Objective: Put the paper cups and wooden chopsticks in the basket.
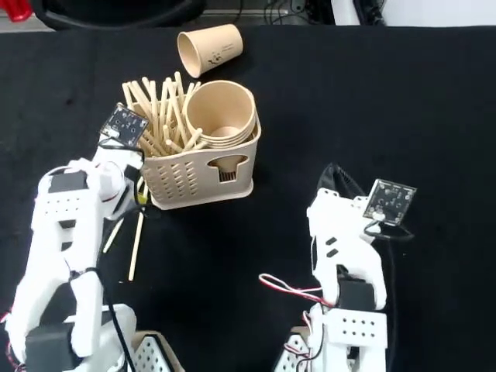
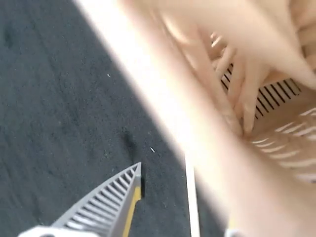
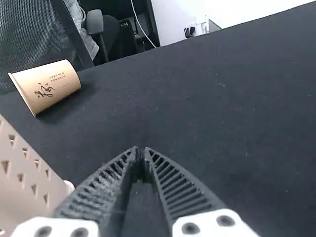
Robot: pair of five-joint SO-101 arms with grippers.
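Plainly, the table [image 1: 403, 101] is covered in black cloth, and the basket [image 1: 203, 177] stands on it left of centre. A stack of cups [image 1: 222, 115] sits upright in the basket's right half. A sheaf of chopsticks [image 1: 159, 108] leans in its left half, with their ends fanning above the rim. One cup [image 1: 210, 48] lies on its side beyond the basket, near the table's far edge and well apart from it. Two loose chopsticks [image 1: 137, 240] lie on the cloth just in front of the basket's left corner.

The left gripper [image 1: 133, 159] is close against the basket's left wall. Its wrist view is blurred by what seems to be a chopstick right at the lens, but the jaws are partly open. The right gripper [image 3: 139, 151] hangs over bare cloth to the right of the basket, jaws pressed together on nothing. Past the table's far edge are a chair [image 3: 98, 24], cables [image 3: 140, 24] and a white wall [image 3: 177, 15].
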